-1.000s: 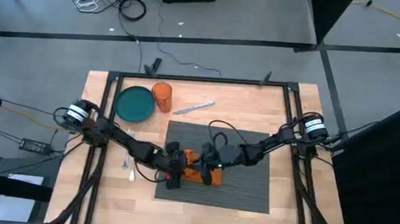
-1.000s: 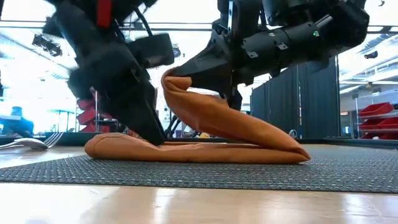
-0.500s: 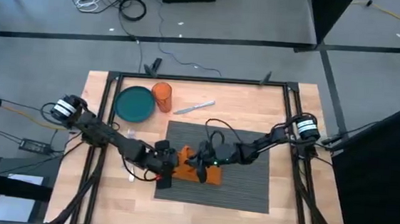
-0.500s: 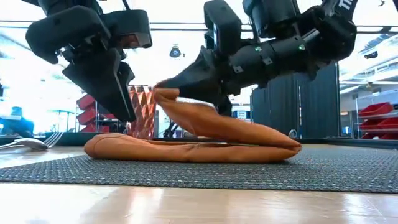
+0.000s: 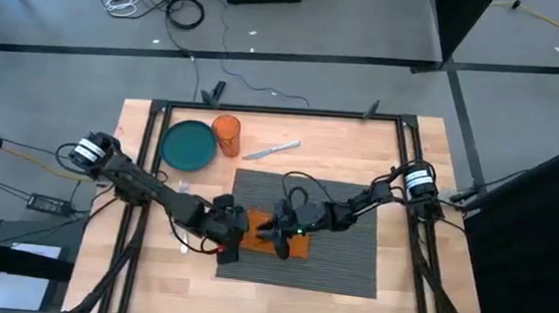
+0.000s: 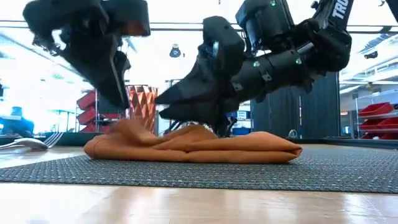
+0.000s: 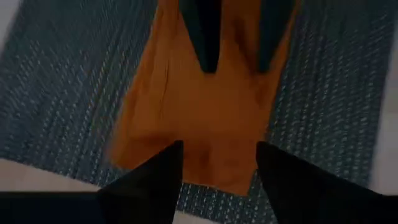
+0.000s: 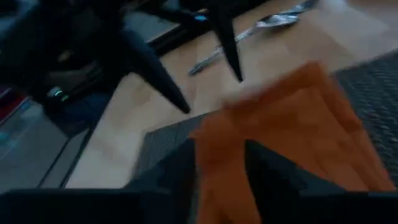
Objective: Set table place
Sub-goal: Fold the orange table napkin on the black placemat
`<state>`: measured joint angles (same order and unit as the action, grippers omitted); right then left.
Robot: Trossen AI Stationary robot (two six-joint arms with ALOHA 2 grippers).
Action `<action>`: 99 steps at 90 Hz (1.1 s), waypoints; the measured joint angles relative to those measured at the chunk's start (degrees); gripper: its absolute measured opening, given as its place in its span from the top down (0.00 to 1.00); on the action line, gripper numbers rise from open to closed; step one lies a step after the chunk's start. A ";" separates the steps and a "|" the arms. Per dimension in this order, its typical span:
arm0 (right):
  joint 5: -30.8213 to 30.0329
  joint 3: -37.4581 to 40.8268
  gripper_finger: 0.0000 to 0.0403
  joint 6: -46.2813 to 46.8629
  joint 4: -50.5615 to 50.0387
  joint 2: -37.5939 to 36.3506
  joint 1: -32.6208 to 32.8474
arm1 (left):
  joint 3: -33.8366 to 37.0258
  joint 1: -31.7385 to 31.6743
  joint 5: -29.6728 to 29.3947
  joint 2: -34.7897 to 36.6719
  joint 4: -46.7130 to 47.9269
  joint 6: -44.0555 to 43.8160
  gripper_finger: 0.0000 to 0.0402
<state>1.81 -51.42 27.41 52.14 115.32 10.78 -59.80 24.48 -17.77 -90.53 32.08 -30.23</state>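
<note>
The dark grey ribbed placemat [image 5: 337, 251] lies flat on the plank table [image 5: 399, 166], right of its centre and toward the near edge, its weave coarse in the low view [image 6: 348, 168]. On the mat's 9 o'clock end sits a soft orange cloth napkin [image 5: 262, 230], folded into a long, flat, rumpled pad [image 6: 199, 146]. The left gripper [image 5: 230, 241] hangs just above the napkin's outer end at the mat's edge, its two dark tapered fingers [image 7: 155, 180] spread and holding nothing. The right gripper [image 5: 275, 238] reaches in from 3 o'clock low over the napkin; whether its wedge-shaped fingers pinch the cloth I cannot tell. At the table's 11 o'clock stand a round teal plate [image 5: 187, 144] and an orange cup [image 5: 226, 132], with a metal knife [image 5: 272, 150] near 12. A fork [image 5: 177, 218] and spoon [image 5: 184, 241] lie at 9 o'clock of the mat.
</note>
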 joint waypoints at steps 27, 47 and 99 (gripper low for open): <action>5.84 0.11 0.42 -14.34 -39.32 -16.75 -1.24 | 3.08 0.02 -6.11 -1.50 -15.05 2.78 0.54; -10.83 0.21 0.45 -18.18 -46.65 -16.91 5.29 | 5.36 0.14 -7.42 -1.48 -14.80 0.16 0.54; -14.32 0.20 0.54 -19.57 -39.87 -8.49 7.96 | 7.39 -4.59 -3.73 -1.31 -9.00 -15.23 0.54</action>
<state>-12.50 -51.22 7.84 12.27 106.83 18.74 -52.41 19.89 -21.50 -91.83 23.08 -45.46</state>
